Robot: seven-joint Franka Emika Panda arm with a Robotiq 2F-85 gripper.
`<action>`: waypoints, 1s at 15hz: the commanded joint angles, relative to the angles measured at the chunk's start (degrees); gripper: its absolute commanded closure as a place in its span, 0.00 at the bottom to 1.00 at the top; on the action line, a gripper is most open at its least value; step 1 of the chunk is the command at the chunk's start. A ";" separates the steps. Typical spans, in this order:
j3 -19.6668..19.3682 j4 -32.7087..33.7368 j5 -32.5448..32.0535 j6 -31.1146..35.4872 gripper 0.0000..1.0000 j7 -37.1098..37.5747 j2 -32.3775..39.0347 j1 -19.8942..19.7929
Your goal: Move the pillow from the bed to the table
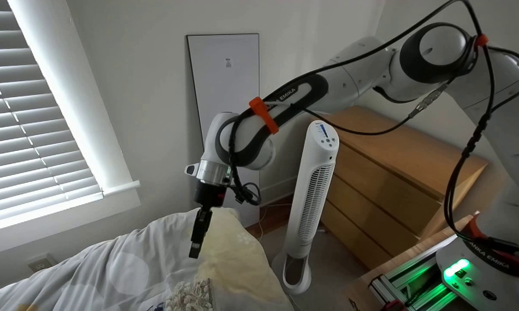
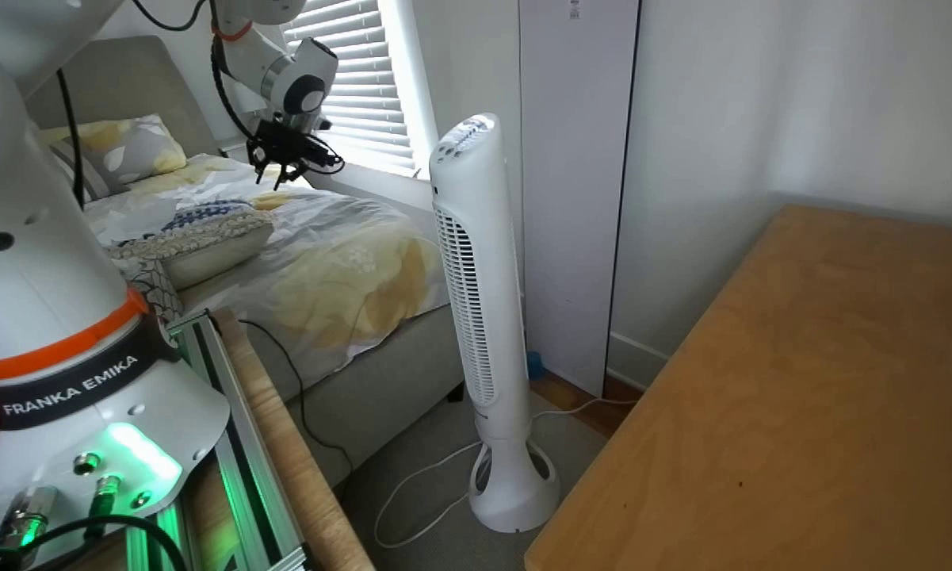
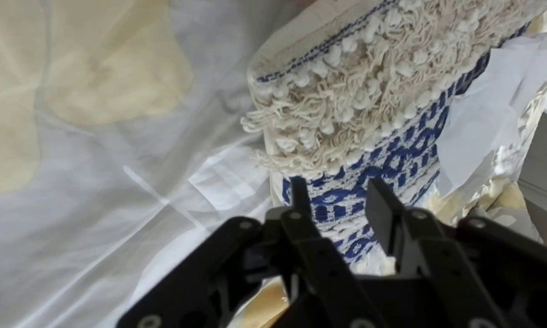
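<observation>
The pillow (image 2: 214,230) lies on the bed (image 2: 380,277), with cream shaggy knit and a navy-and-white woven band; only a part of the pillow (image 1: 190,296) enters one exterior view at the bottom edge, while the other shows much of it. My gripper (image 2: 269,181) hangs above the bed, apart from the pillow. In the wrist view the fingers of the gripper (image 3: 339,191) stand parted, and the woven part of the pillow (image 3: 360,109) shows beneath and between them. Nothing is held. The table (image 2: 808,381), a tan wooden chest of drawers, stands across the room from the bed, its top bare where visible.
A tall white tower fan (image 2: 476,317) rises between the bed and the chest, with its cord on the floor. A white panel (image 1: 224,82) leans on the wall. Another cushion (image 2: 139,147) rests at the headboard. Window blinds (image 1: 26,129) border the bed.
</observation>
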 commanded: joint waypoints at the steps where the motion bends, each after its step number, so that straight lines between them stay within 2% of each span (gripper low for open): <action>1: -1.83 2.62 -0.69 -1.21 0.29 -1.23 4.18 2.53; 5: -2.48 6.33 -0.77 -0.97 0.01 -2.63 10.10 4.57; 6: -2.78 8.02 -0.98 -1.30 0.00 -2.77 11.79 5.39; 11: -2.96 16.07 -1.19 -2.50 0.00 -3.35 19.15 8.86; 14: -0.32 21.49 -0.53 -4.91 0.01 -6.91 24.37 9.84; 15: -0.03 23.20 -0.38 -5.93 0.25 -7.34 25.45 10.55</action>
